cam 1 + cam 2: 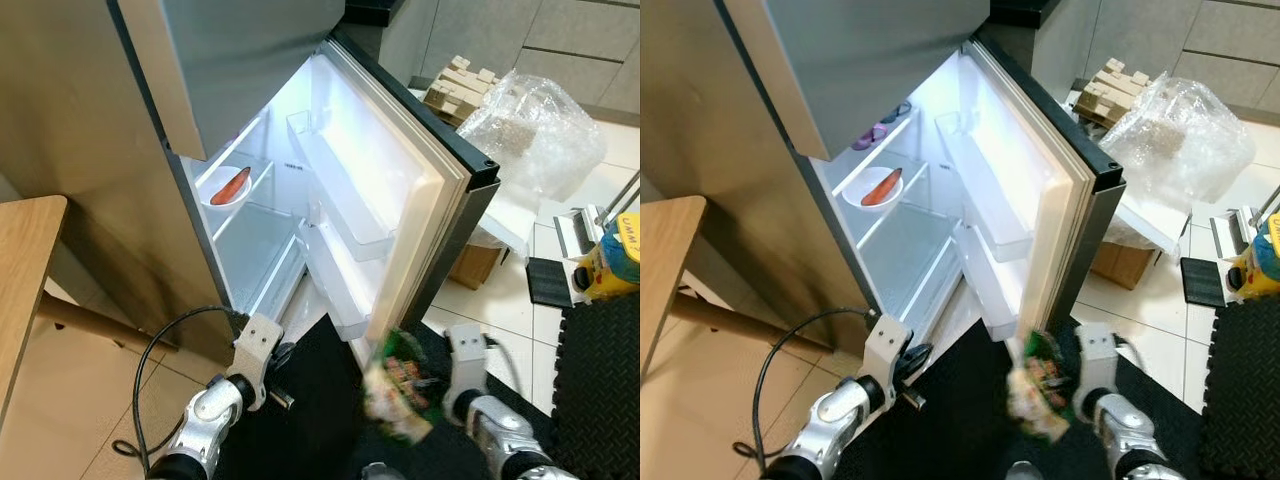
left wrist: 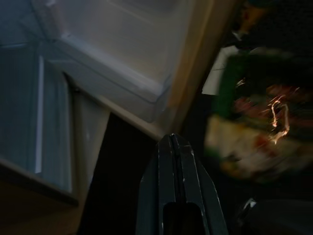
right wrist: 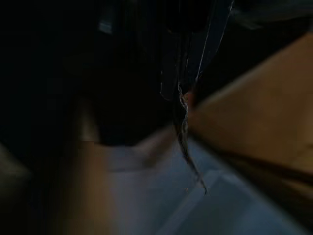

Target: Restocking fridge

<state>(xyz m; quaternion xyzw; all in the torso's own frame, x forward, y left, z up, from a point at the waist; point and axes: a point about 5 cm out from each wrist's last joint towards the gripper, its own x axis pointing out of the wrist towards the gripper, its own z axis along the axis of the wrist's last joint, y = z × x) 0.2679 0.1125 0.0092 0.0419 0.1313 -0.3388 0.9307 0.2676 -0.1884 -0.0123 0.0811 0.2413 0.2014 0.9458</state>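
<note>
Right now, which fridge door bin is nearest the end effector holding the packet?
The lower door bin, just above the right end effector and its green packet; the upper bin sits higher.

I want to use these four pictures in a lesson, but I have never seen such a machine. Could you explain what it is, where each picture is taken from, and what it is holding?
This is a two-armed robot standing before an open fridge. The two bright pictures come from a pair of cameras on its head, looking down, so they show the same scene. Its silver arms reach in from below. The two dark pictures come from cameras on its wrists, looking along the black fingers.

The right hand holds a green packet of food, blurred. The left hand holds nothing; its fingers are pressed together.

Inside the fridge, a white bowl with something orange in it sits on a shelf. The door bins look empty. A wooden table stands at the left, and a clear plastic bag lies behind the door.
</note>
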